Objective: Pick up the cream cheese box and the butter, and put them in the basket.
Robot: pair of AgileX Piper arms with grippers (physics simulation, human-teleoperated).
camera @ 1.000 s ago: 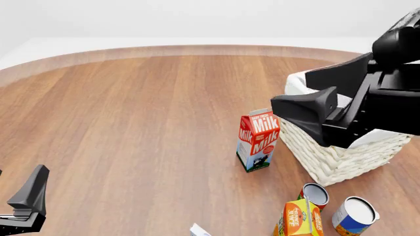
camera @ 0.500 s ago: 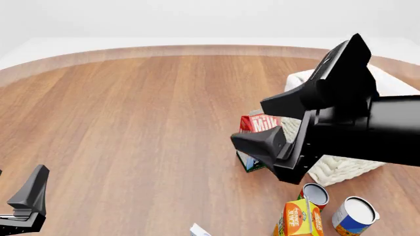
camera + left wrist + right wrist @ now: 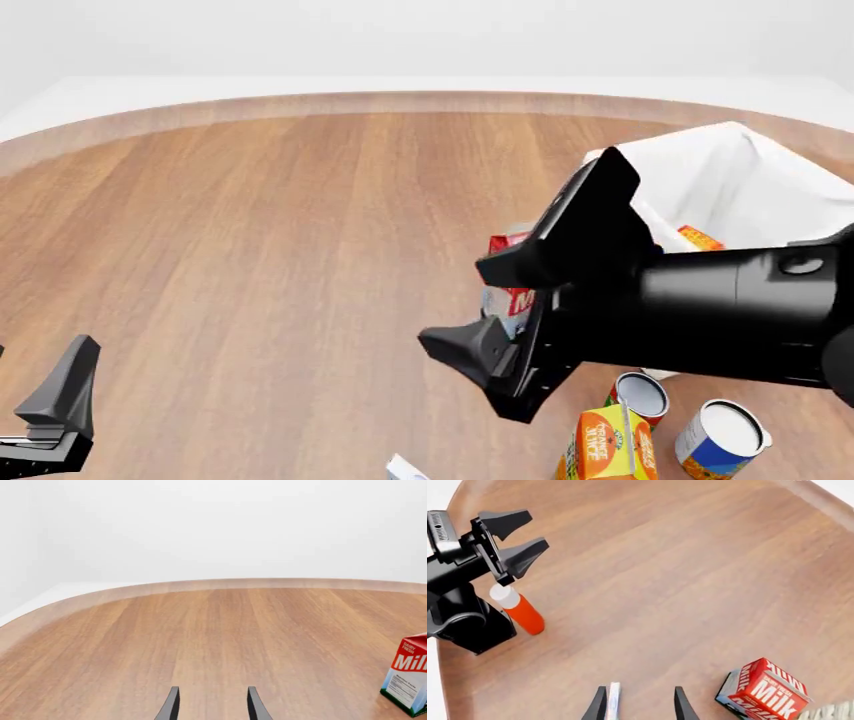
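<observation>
- Wide bare wooden surface (image 3: 267, 230) left and far; curved far edge.
- Right hand (image 3: 514, 305) spread, empty, beside milk carton (image 3: 760, 690).
- Left hand (image 3: 54, 415) spread, empty, near left.
- Butter (image 3: 698, 238) inside basket (image 3: 727, 165), far right.
- Cream cheese box (image 3: 404, 468) at near edge.

Round wooden table (image 3: 267, 220): milk carton (image 3: 760, 690), basket (image 3: 727, 180), juice carton (image 3: 607, 445), two cans (image 3: 721, 435), red bottle (image 3: 520, 611).

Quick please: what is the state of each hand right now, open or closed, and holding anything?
Left hand: open, holding nothing.
Right hand: open, holding nothing.
</observation>
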